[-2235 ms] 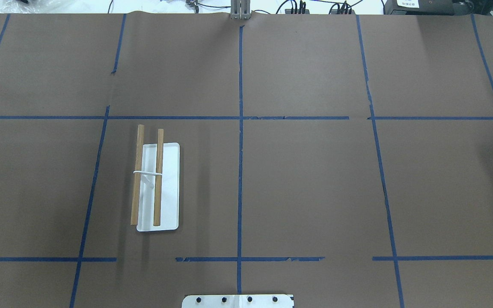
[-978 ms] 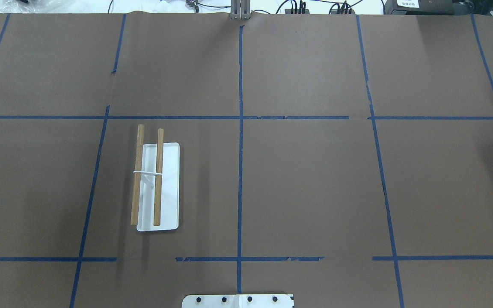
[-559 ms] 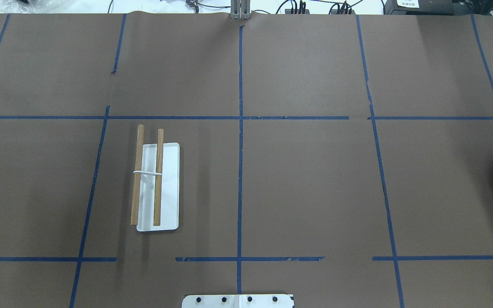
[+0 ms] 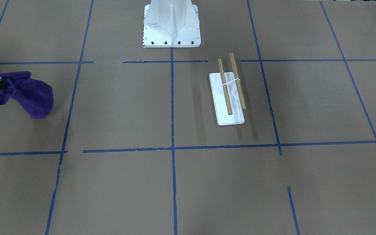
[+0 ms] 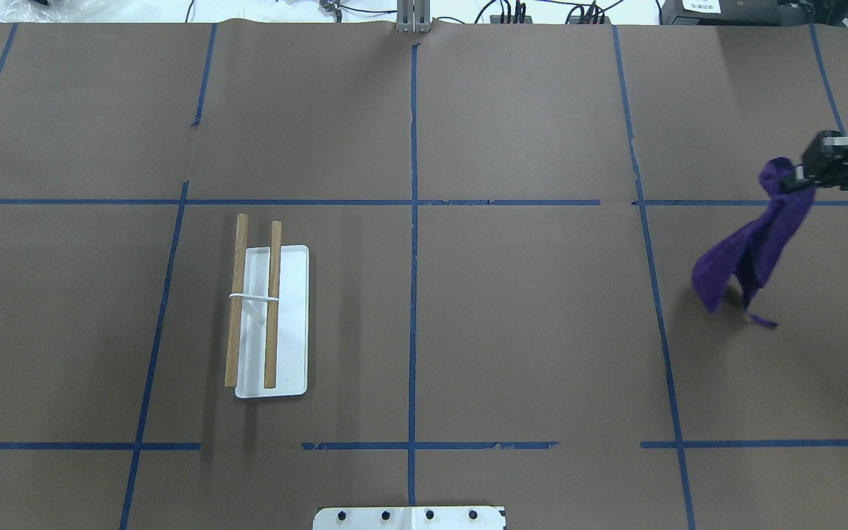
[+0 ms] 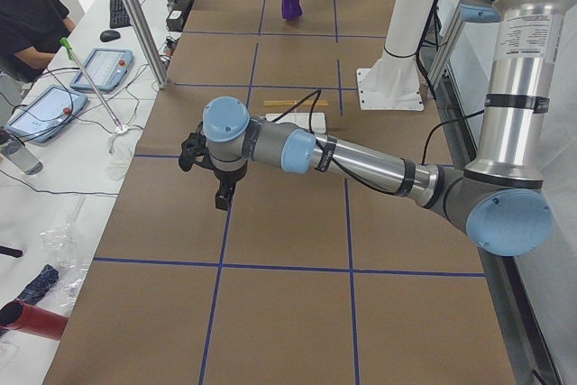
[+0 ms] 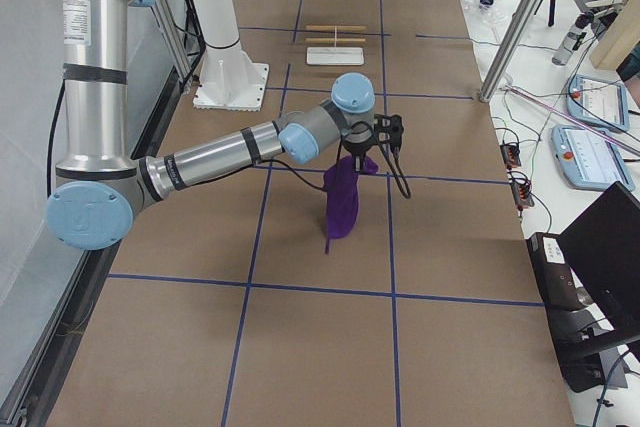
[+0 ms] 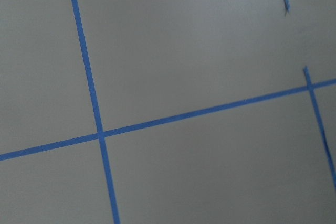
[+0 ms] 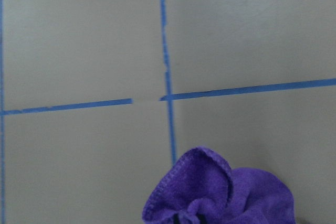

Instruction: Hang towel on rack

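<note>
My right gripper (image 5: pixel 798 177) is shut on the top of a purple towel (image 5: pixel 751 250), which hangs bunched below it at the table's right side. The towel also shows in the front-facing view (image 4: pixel 28 96), the exterior right view (image 7: pixel 343 202) and the right wrist view (image 9: pixel 226 192). I cannot tell whether its lower end touches the paper. The rack (image 5: pixel 288 324) stands far to the left, with a white base and two parallel wooden dowels (image 5: pixel 273 302); nothing hangs on it. My left gripper (image 6: pixel 221 196) shows only in the exterior left view, above the table; it is empty, but I cannot tell whether it is open or closed.
The table is covered with brown paper (image 5: pixel 527 316) marked by blue tape lines. The white bolted pedestal (image 4: pixel 171 23) stands at the robot's edge. Operators' tablets (image 6: pixel 99 68) and cables lie on a side table beyond the far edge.
My right gripper has come into the overhead view from the right edge, carrying the purple towel leftward. The rack has not moved.
</note>
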You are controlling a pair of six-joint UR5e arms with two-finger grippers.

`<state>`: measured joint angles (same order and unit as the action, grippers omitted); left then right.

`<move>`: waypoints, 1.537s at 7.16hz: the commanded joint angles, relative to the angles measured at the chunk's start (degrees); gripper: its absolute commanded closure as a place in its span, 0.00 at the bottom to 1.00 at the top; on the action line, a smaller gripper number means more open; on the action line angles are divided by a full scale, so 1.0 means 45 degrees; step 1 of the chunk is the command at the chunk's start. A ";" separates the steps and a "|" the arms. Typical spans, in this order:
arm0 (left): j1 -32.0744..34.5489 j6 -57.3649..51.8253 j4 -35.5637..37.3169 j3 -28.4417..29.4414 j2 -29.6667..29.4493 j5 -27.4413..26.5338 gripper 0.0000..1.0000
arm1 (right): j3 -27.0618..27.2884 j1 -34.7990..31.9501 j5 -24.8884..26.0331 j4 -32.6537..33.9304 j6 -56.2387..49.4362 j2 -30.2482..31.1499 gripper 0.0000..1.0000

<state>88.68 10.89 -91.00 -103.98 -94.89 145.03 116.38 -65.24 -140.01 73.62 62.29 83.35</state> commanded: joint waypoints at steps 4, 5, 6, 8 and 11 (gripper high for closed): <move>-0.3177 1.2720 -0.3781 -0.0841 -0.2694 0.1170 0.00 | -0.0118 0.6463 0.5711 0.0045 0.8439 -0.6388 1.00; -0.4285 1.5289 -0.3819 -0.0762 -0.3960 0.1054 0.00 | -0.0449 0.6876 0.6554 0.0064 0.8559 -0.6895 1.00; -0.5069 1.6533 -0.4187 -0.0781 -0.4456 0.0918 0.00 | -0.0761 0.6958 0.6891 0.0065 0.8638 -0.7287 1.00; -0.6767 1.9943 -0.5669 -0.0742 -0.4908 -0.0716 0.01 | -0.1311 0.7016 0.7904 0.0084 0.8658 -0.7993 1.00; -0.7830 2.6800 -0.6686 -0.0295 -0.5882 -0.1231 0.01 | -0.1001 0.6920 0.8529 0.0434 0.8658 -0.7819 1.00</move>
<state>54.82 119.59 -118.78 -106.35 -119.32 140.31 111.18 -33.84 -103.66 74.76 101.21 47.87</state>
